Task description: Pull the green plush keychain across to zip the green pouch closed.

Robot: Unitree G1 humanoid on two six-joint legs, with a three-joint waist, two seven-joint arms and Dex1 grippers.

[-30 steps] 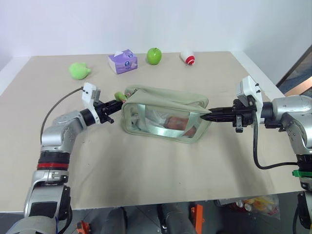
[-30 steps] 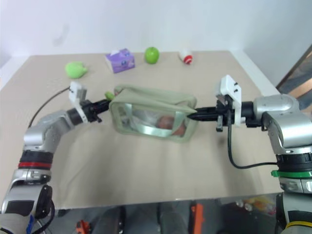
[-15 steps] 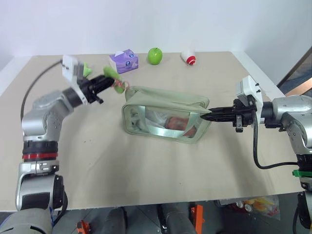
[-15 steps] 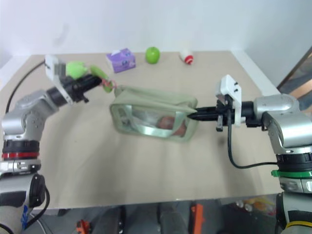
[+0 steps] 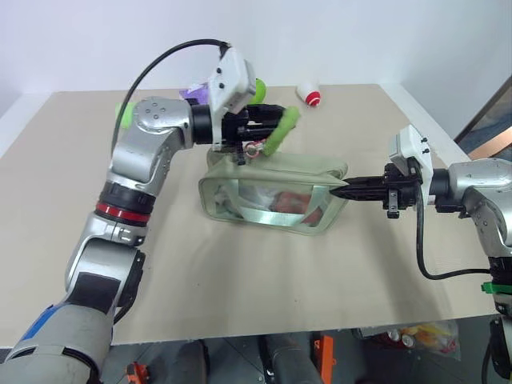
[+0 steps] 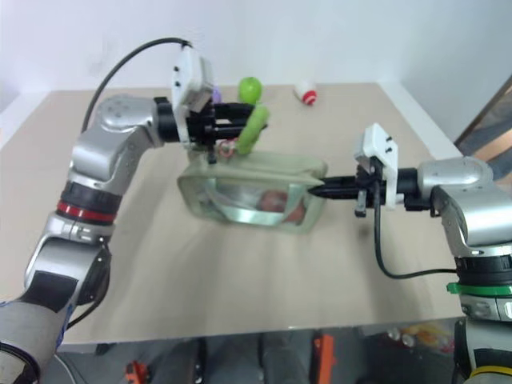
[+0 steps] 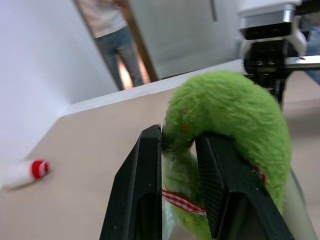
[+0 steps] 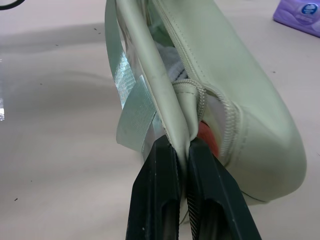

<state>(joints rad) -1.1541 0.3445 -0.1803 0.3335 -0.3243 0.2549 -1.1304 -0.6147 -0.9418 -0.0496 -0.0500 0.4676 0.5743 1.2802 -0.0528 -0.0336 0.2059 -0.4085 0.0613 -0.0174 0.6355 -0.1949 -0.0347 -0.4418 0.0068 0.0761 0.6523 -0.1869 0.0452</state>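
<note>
- Left gripper pinching the green plush keychain; fuzz bulging round both black fingers in the left wrist view.
- Keychain held just above the green pouch, over its top edge at roughly 11 o'clock from pouch centre; pinkish clasp hanging down toward the zip line.
- Right gripper pressed together on the pouch's end seam at its 3 o'clock end; fabric fold pinched between the fingertips in the right wrist view.
- Pouch lying on the table, long axis running 9 to 3 o'clock, zip along the top face; zipper gaping at the right-hand end, reddish contents showing, so likely not closed yet.
- Handling guess: plush light and squashy, apt to slip or stretch under pull; firmer grip probably low, near the clasp.
- Pouch soft fabric with clear flexible sides, likely to buckle or slide unless anchored at the far end.
- Pull best kept along the long axis toward 3 o'clock; off-axis tug risks jamming the slider.
</note>
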